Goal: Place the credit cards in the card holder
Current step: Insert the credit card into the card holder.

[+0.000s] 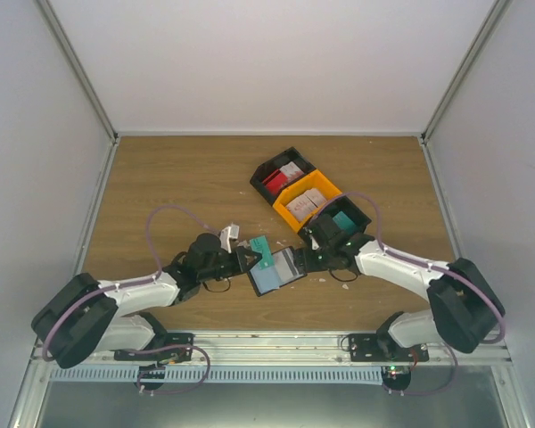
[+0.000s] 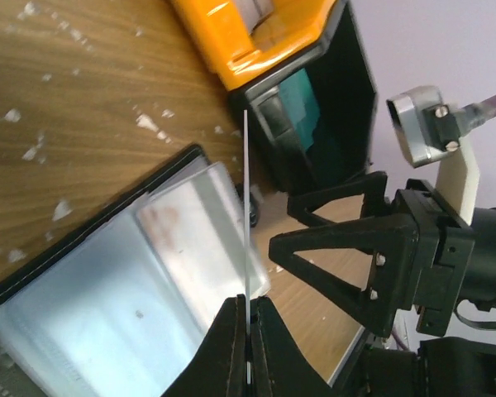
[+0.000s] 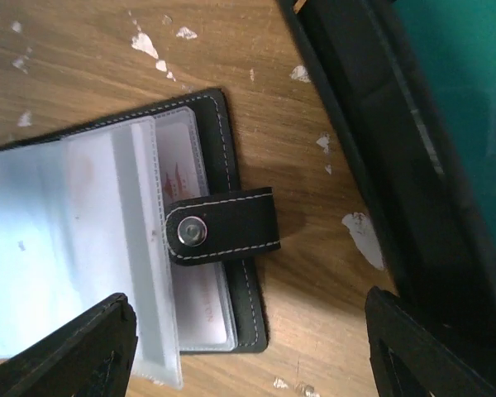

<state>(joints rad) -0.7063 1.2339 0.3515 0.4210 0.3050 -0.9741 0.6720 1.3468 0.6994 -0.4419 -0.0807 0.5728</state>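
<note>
Brown wood-grain table (image 1: pixel 160 178), walled in white and dotted with small white crumbs (image 2: pixel 153 124), carries everything. At the left, the left gripper (image 1: pixel 250 257) reaches rightward from its arm, its fingers (image 2: pixel 227 347) pinched tight on one teal credit card (image 1: pixel 262 249). The left wrist view shows that card edge-on as a thin pale line (image 2: pixel 246 240), standing upright over the card holder's clear sleeves; whether its far edge touches a sleeve cannot be told.

Just right of it, near the table's middle, the card holder (image 1: pixel 278 270) lies open and flat, clear plastic pockets (image 3: pixel 74 240) facing up, with a red-and-white card (image 3: pixel 186 186) showing in one pocket. Its black strap (image 3: pixel 227 225) with a metal snap lies folded across the right edge.

Right of that, the right gripper (image 1: pixel 310 259) hovers above the holder's right edge with its jaws spread wide, holding nothing.

Farther right and back, three bins sit in a diagonal touching row: a black bin (image 1: pixel 269 168) with red cards, a yellow bin (image 1: pixel 292 191) with whitish cards, and a black bin (image 1: pixel 360 214) with teal cards.
</note>
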